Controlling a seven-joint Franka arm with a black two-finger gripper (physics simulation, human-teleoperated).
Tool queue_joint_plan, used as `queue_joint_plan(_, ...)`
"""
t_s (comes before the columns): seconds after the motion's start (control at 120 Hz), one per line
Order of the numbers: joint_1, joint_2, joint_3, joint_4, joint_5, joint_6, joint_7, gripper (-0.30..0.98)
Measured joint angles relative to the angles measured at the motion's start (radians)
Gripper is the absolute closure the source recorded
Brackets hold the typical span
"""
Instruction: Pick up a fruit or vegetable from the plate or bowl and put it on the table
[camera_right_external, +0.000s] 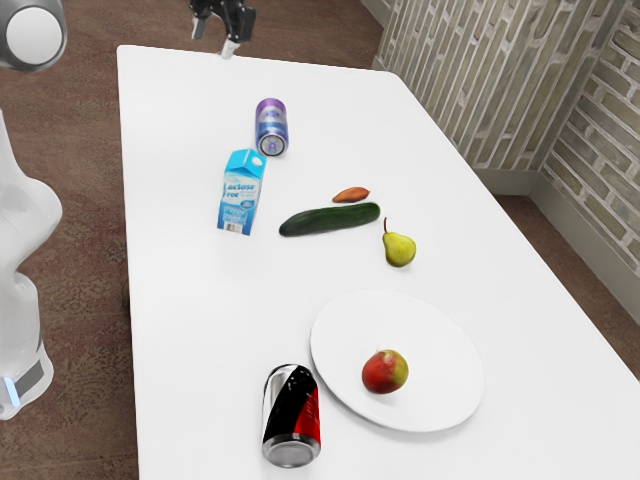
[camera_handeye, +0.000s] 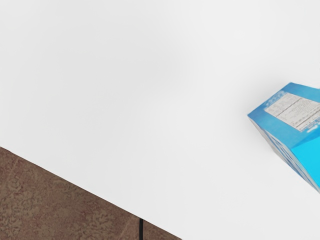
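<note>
the red-and-green fruit (camera_right_external: 385, 371) is resting on the plate (camera_right_external: 440, 340) — grasp, lift and setting down on the tabletop (camera_right_external: 200, 350) are all remaining. the tool (camera_right_external: 214, 42) is hanging far from the plate, its fingers standing clearly apart, gripping nothing visible. the exterior view's top edge is cutting off its upper part — and the wrist view's border is cropping the blue carton (camera_handeye: 300, 112).

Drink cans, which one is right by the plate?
The black, red and silver can, beside the white plate; the purple-and-blue can is up by the lactose-free carton.
</note>
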Motion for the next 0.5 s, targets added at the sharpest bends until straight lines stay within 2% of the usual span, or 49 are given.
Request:
queue_joint_plan(0.125, -0.007, 0.000, 0.015, -0.009, 0.008, 0.182, 0.018, 0.02)
queue_joint_plan(0.283, -0.004, 0.000, 0.059, 0.028, -0.029, 0.294, 0.033, 0.02)
queue_joint_plan(0.308, -0.001, 0.002, 0.034, 0.107, -0.024, 0.293, 0.036, 0.01)
queue_joint_plan(0.35, -0.018, 0.005, -0.082, 0.225, -0.002, 0.292, 0.041, 0.01)
queue_joint_plan(0.383, -0.034, 0.048, -0.153, 0.250, 0.009, 0.305, 0.050, 0.02)
queue_joint_plan(0.417, -0.027, 0.146, -0.190, 0.244, -0.001, 0.327, 0.067, 0.02)
queue_joint_plan(0.5, 0.017, 0.438, -0.239, 0.233, -0.154, 0.371, 0.140, 0.03)
